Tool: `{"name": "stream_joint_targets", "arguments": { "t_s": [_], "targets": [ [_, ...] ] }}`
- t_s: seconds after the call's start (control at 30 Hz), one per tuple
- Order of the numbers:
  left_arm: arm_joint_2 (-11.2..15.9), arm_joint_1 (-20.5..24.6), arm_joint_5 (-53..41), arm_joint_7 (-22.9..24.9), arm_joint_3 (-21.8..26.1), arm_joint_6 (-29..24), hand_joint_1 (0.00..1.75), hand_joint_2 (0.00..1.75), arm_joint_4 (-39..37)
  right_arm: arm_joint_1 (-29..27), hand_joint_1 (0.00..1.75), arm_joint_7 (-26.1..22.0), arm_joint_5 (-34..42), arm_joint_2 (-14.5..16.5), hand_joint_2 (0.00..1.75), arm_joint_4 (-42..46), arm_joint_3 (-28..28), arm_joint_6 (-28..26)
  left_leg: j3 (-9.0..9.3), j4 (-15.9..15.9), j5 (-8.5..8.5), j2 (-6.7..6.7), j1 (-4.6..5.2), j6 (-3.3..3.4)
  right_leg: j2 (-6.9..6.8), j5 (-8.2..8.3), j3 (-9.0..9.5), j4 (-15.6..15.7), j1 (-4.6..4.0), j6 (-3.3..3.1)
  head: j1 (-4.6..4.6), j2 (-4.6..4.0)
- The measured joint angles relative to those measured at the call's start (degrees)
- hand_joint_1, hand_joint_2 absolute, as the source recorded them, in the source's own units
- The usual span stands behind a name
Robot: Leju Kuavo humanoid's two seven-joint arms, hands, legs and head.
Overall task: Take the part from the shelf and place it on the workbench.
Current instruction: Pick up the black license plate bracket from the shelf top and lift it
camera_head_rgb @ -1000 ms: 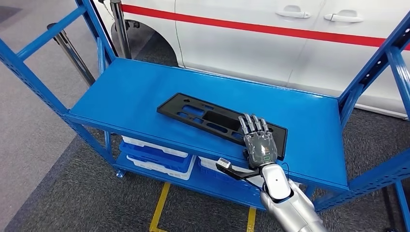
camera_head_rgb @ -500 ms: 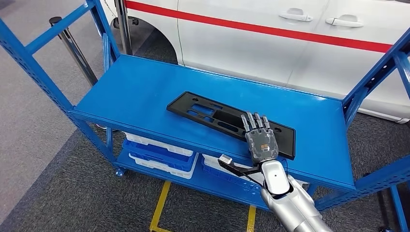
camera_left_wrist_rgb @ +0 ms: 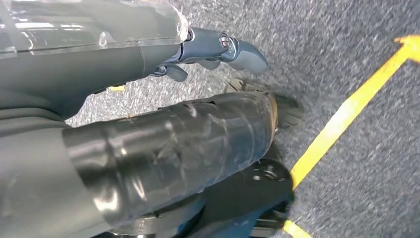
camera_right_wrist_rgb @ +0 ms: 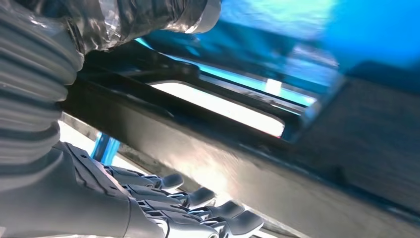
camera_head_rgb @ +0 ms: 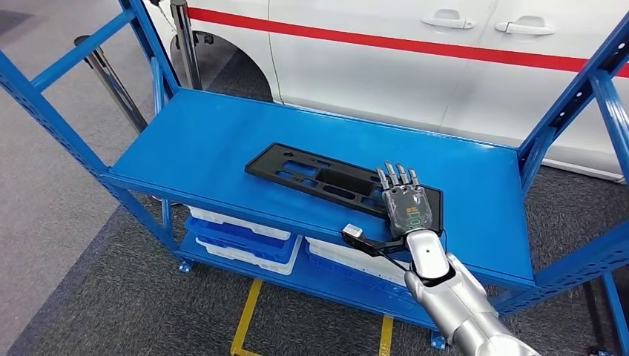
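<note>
The left hand (camera_left_wrist_rgb: 218, 49) hangs over the grey floor, its fingers curled in on nothing. On the blue shelf (camera_head_rgb: 200, 141) the black part (camera_head_rgb: 319, 178) lies flat near the front edge. At its right end, the right hand (camera_head_rgb: 406, 208) lies palm-down, fingers extended over the top and thumb (camera_head_rgb: 354, 234) spread beneath the part; whether it grips yet is hard to tell. The fingers should close firmly and the part be lifted level, since so long a piece would likely tip.
</note>
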State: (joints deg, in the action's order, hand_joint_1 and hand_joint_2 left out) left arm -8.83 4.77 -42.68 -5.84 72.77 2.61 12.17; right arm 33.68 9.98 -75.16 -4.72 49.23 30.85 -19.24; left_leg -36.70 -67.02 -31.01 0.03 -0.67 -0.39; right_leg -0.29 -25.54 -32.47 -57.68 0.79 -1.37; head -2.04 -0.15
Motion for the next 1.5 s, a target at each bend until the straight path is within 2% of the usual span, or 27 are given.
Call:
{"name": "stream_joint_targets", "arguments": {
  "t_s": [0.07,0.1,0.13,0.2,0.27,0.3,0.4,0.43,0.53,0.57,0.6,0.63,0.7,0.77,0.87,0.93,0.97,1.03,1.07,1.1,1.13,1.17,1.23,1.3,1.4,1.47,1.5],
  "targets": [
    [0.00,-0.08,0.08,0.00,0.17,-0.08,0.00,0.00,0.00,0.17,0.00,0.06,0.01,0.15,1.75,-0.48,0.14,0.29,-2.67,-5.94,-2.07,0.01,-0.08,-0.28,-0.03,0.02,-0.07,-0.02,-0.04,-0.04,0.01,0.00],
    [0.00,-0.12,0.16,0.00,0.22,-0.13,0.00,0.00,0.00,0.32,0.00,0.18,0.01,0.25,1.75,-0.75,0.26,0.47,-2.78,-6.28,-1.55,0.02,-0.12,-0.35,-0.01,0.02,-0.06,-0.04,-0.04,-0.03,0.01,0.00],
    [0.00,-0.13,0.24,-0.01,0.26,-0.18,0.00,0.00,0.00,0.55,0.00,0.40,-0.01,0.39,1.75,-1.01,0.38,0.62,-1.75,-4.21,0.00,0.03,-0.17,-0.35,0.02,0.00,-0.01,-0.08,-0.03,0.00,0.01,0.00],
    [0.00,-0.08,0.39,-0.05,0.34,-0.30,0.00,0.00,0.00,1.11,0.00,1.16,-0.08,0.68,1.75,-1.61,0.61,0.95,2.01,3.41,3.55,0.06,-0.25,-0.17,0.09,-0.14,0.06,-0.33,-0.09,0.25,0.01,0.00],
    [-0.01,0.07,0.49,-0.13,0.44,-0.37,0.00,0.00,0.00,1.61,0.00,1.94,-0.19,0.85,1.75,-2.25,0.68,1.20,4.43,8.46,4.97,0.01,-0.10,0.42,0.20,-0.31,-0.02,-0.60,-0.29,0.83,-0.05,0.00],
    [-0.01,0.12,0.52,-0.15,0.49,-0.37,0.00,0.00,0.00,1.79,0.35,2.19,-0.22,0.87,1.75,-2.55,0.69,1.27,4.67,9.10,4.84,-0.03,0.04,0.79,0.25,-0.32,-0.07,-0.63,-0.38,1.18,-0.07,0.00],
    [0.02,0.09,0.65,-0.20,0.63,-0.37,0.00,0.00,0.00,2.16,1.66,2.37,0.04,0.92,1.75,-3.28,0.69,1.62,4.71,9.52,5.39,-0.01,-0.03,2.00,0.28,-0.64,-0.24,-1.04,-0.28,2.17,-0.08,0.00],
    [0.05,0.08,0.71,-0.22,0.67,-0.37,0.00,0.00,0.00,2.25,1.75,2.27,0.23,0.92,1.75,-3.52,0.69,1.86,4.72,9.76,5.63,0.04,-0.13,2.39,0.28,-1.65,-0.86,-2.43,-0.21,2.40,-0.08,0.00],
    [0.11,0.10,0.91,-0.33,0.89,-0.27,0.00,0.00,0.00,2.33,1.75,1.74,0.87,0.92,1.75,-4.39,0.69,2.59,4.38,9.90,5.89,0.15,-0.04,2.90,0.29,-6.98,-5.64,-12.43,-0.04,2.80,-0.10,0.00],
    [0.11,0.07,0.95,-0.37,1.01,-0.22,0.00,0.00,0.00,2.30,1.75,1.52,1.10,0.92,1.75,-4.69,0.69,2.79,4.30,9.88,5.88,0.17,0.01,2.90,0.28,-7.88,-7.10,-15.36,-0.03,2.86,-0.10,0.00],
    [0.11,0.04,0.97,-0.44,1.12,-0.19,0.00,0.00,0.00,2.30,1.75,1.27,1.34,0.92,1.75,-4.97,0.69,2.99,4.28,9.85,5.88,0.17,0.04,2.90,0.28,-7.66,-7.70,-16.48,-0.03,2.87,-0.10,0.00],
    [0.12,0.02,0.98,-0.56,1.22,-0.19,0.00,0.00,0.00,2.32,1.75,1.04,1.51,0.92,1.75,-5.20,0.69,3.16,4.31,9.81,5.86,0.16,0.05,2.87,0.28,-6.33,-7.19,-15.31,-0.03,2.79,-0.11,0.00],
    [0.13,0.04,0.99,-0.85,1.39,-0.19,0.00,0.00,0.00,2.62,1.75,0.70,1.84,0.92,1.75,-5.50,0.69,3.33,4.39,9.62,5.72,0.10,0.06,2.66,0.28,-2.38,-3.72,-7.96,-0.06,2.37,-0.11,0.00],
    [0.13,0.15,0.95,-1.18,1.52,-0.19,0.00,0.00,0.00,3.15,1.75,0.37,2.12,0.97,1.75,-5.63,0.71,3.38,4.26,9.27,5.51,0.01,0.27,2.17,0.28,-0.43,-1.06,-2.06,-0.28,1.90,-0.08,0.00],
    [0.14,0.21,0.68,-1.88,1.58,-0.13,0.00,0.00,0.00,3.74,1.75,-0.16,2.42,1.09,1.75,-5.67,0.81,3.49,4.22,9.32,5.44,-0.09,0.39,1.30,0.25,-0.36,-0.54,-0.79,-0.48,1.19,-0.07,0.00],
    [0.21,0.16,0.57,-2.38,1.60,-0.03,0.00,0.00,0.00,4.09,1.75,-0.46,2.64,1.27,1.75,-5.67,0.91,3.61,3.64,7.79,4.20,-0.09,0.27,0.73,0.11,-0.11,-0.30,-0.35,-0.21,0.46,-0.01,0.00],
    [0.24,0.15,0.56,-2.60,1.61,0.02,0.00,0.00,0.00,4.19,1.75,-0.62,2.80,1.37,1.75,-5.67,0.95,3.69,2.59,5.46,2.73,-0.09,0.19,0.47,0.00,0.01,-0.23,-0.16,-0.07,0.15,0.04,0.00],
    [0.27,0.12,0.53,-2.96,1.63,0.09,0.00,0.00,0.00,4.19,1.75,-0.87,3.09,1.47,1.75,-5.68,1.02,3.85,-0.87,-1.99,-0.97,-0.08,0.04,0.03,-0.19,0.02,-0.33,-0.13,-0.09,-0.12,0.11,0.00],
    [0.27,0.06,0.51,-3.05,1.63,0.11,0.00,0.44,0.00,4.15,1.75,-0.95,3.19,1.49,1.75,-5.69,1.05,3.92,-2.43,-5.24,-2.08,-0.08,-0.01,-0.15,-0.24,0.01,-0.38,-0.15,-0.11,-0.13,0.10,0.00],
    [0.27,-0.02,0.50,-3.09,1.63,0.13,0.00,0.87,0.00,4.13,1.75,-0.99,3.24,1.50,1.75,-5.72,1.10,3.96,-3.21,-6.84,-2.18,-0.08,-0.06,-0.27,-0.25,0.00,-0.40,-0.18,-0.11,-0.13,0.11,0.00],
    [0.27,-0.09,0.50,-3.12,1.63,0.14,0.00,1.31,0.00,4.13,1.75,-1.01,3.28,1.51,1.75,-5.75,1.15,3.99,-2.94,-6.24,-1.16,-0.07,-0.11,-0.34,-0.24,-0.02,-0.37,-0.23,-0.10,-0.10,0.11,0.00],
    [0.29,-0.13,0.49,-3.16,1.63,0.14,0.00,1.75,0.00,4.14,1.75,-1.03,3.32,1.53,1.75,-5.78,1.20,4.02,-1.64,-3.53,0.69,-0.07,-0.17,-0.34,-0.21,-0.07,-0.33,-0.32,-0.08,-0.03,0.11,0.00],
    [0.36,-0.11,0.48,-3.32,1.64,0.14,0.00,1.75,0.00,4.21,1.75,-1.07,3.43,1.56,1.75,-5.85,1.30,4.16,2.09,4.29,4.10,-0.06,-0.16,-0.10,-0.12,-0.31,-0.39,-0.71,-0.17,0.35,0.10,0.00],
    [0.41,-0.08,0.27,-3.68,1.64,0.03,0.00,1.75,0.00,4.28,1.75,-1.10,3.59,1.56,1.75,-5.91,1.32,4.48,4.07,8.56,5.05,-0.08,0.01,0.48,-0.02,-0.43,-0.56,-0.93,-0.37,0.96,0.06,0.00],
    [0.45,-0.14,-0.08,-4.21,1.63,-0.89,0.00,1.75,0.00,4.31,1.75,-1.18,3.95,1.54,1.75,-5.94,1.33,4.97,4.30,9.14,5.16,-0.02,0.03,1.59,0.09,-0.47,-0.55,-0.96,-0.40,1.89,0.03,0.00],
    [0.48,-0.09,-0.03,-4.17,1.64,-1.45,0.00,1.75,0.00,4.30,1.75,-1.19,4.10,1.52,1.75,-5.94,1.33,5.03,4.45,9.58,5.52,0.17,-0.15,2.37,0.16,-2.41,-1.75,-3.79,-0.27,2.40,0.02,0.00],
    [0.49,-0.04,0.04,-3.91,1.66,-1.66,0.00,1.75,0.00,4.22,1.75,-1.12,4.03,1.51,1.75,-5.95,1.35,4.69,4.44,9.67,5.62,0.27,-0.14,2.63,0.19,-4.19,-3.19,-6.94,-0.16,2.57,0.01,0.00]
  ]
}}
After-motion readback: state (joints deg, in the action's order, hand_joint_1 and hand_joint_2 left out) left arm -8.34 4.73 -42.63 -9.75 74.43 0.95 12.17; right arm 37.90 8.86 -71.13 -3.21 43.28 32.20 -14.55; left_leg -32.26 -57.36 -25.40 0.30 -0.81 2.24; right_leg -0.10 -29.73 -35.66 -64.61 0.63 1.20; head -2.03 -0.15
